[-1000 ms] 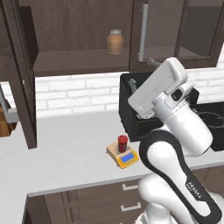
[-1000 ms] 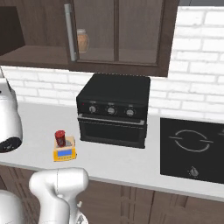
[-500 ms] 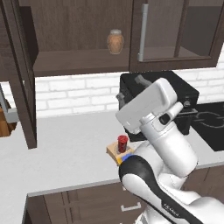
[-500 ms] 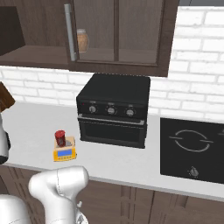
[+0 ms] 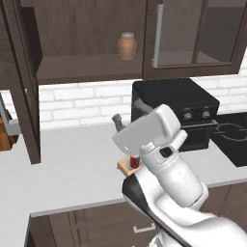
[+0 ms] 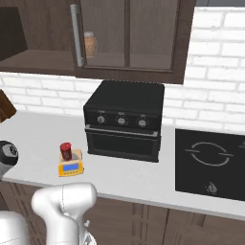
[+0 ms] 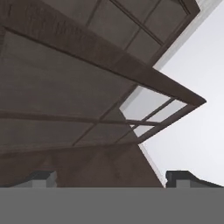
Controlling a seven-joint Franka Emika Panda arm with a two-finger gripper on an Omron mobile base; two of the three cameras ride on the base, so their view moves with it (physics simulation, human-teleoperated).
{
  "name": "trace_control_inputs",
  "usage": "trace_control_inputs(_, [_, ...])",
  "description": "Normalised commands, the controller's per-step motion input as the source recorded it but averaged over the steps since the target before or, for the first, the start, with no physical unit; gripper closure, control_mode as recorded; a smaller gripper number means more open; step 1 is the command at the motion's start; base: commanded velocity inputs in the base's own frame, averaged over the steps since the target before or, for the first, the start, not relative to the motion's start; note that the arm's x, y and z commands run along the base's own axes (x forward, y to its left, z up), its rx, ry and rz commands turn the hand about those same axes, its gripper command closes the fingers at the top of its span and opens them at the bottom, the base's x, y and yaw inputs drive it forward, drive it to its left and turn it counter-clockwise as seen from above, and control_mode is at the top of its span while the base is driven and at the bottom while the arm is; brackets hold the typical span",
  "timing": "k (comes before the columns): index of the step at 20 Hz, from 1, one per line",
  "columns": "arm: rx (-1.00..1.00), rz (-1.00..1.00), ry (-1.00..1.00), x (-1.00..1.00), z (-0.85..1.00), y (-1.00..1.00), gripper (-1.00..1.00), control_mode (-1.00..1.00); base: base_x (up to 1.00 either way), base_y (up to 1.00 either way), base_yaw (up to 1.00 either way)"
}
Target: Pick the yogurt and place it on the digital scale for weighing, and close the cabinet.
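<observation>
The yogurt (image 6: 65,150), a small dark red cup, stands upright on the yellow digital scale (image 6: 72,167) on the counter, left of the oven. In the left base view my arm covers most of the yogurt (image 5: 134,162) and the scale (image 5: 125,166). The cabinet's (image 5: 87,72) left door (image 5: 20,87) stands swung open; its right door with the silver handle (image 5: 157,36) is shut. My gripper (image 7: 111,178) is open with nothing between its fingers. It points left and up at the open door's glass panes (image 7: 109,26). Two dark fingers poke out of the white hand above the scale.
A tan jar (image 5: 127,46) stands on the open cabinet shelf. The black oven (image 6: 124,122) sits at the back of the counter with a black cooktop (image 6: 210,162) to its right. A brown wooden block (image 5: 5,134) is at the far left.
My hand has swung down and to the left, from in front of the oven to above the scale. The yogurt and scale have stayed put. The fingers stay wide apart.
</observation>
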Motion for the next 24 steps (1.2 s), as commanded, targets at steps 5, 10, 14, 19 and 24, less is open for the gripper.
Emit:
trace_control_inputs(5, [0.00, 0.00, -0.03, -0.79, -0.02, 0.58, -1.00, -1.00, 0.00, 0.00, 0.00])
trace_control_inputs(10, [0.00, 0.00, -0.03, -0.88, 0.00, 0.78, -1.00, -1.00, 0.00, 0.00, 0.00])
trace_control_inputs(14, [0.00, 0.00, 0.04, -0.64, 0.00, 0.80, -1.00, -1.00, 0.00, 0.00, 0.00])
trace_control_inputs(19, [0.03, -0.02, 0.06, -0.54, -0.04, 0.80, -1.00, -1.00, 0.00, 0.00, 0.00])
trace_control_inputs(24, [0.09, -0.08, 0.07, -0.61, -0.26, 0.68, -1.00, -1.00, 0.00, 0.00, 0.00])
